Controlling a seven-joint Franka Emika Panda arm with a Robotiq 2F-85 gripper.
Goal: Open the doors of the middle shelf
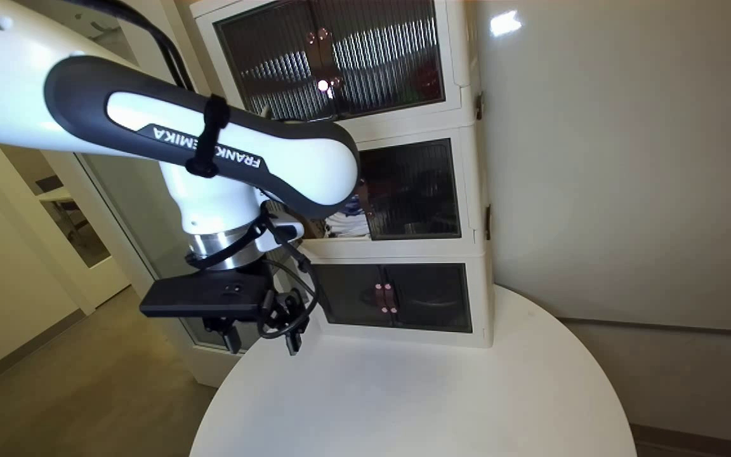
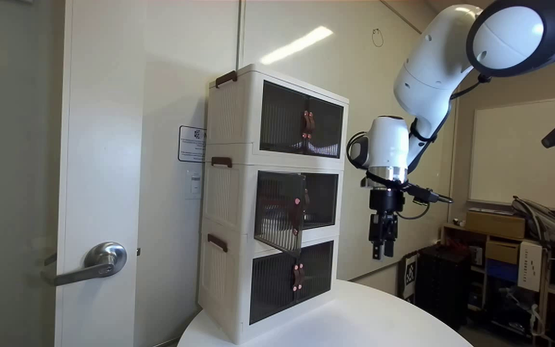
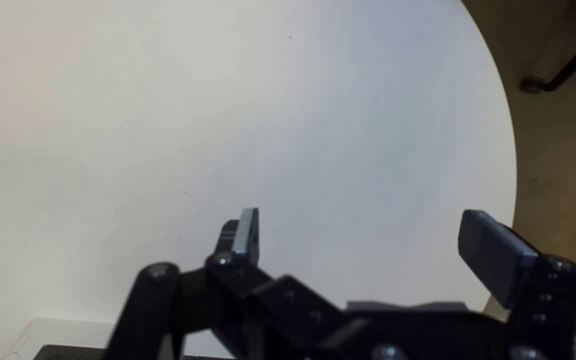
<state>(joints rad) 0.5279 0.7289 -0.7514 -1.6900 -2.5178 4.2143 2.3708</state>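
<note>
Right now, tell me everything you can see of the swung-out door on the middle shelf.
The door is a dark, see-through panel with vertical ribs; it looks like tinted plastic or glass. A brown handle with two pinkish studs sits near its free edge. It stands upright, swung out from the middle shelf, joined at the side away from the other door; how wide is hard to judge. The gripper is well clear, not touching it.

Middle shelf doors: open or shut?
One open, one shut: in an exterior view, the left door juts outward; the right door sits flush.
</note>
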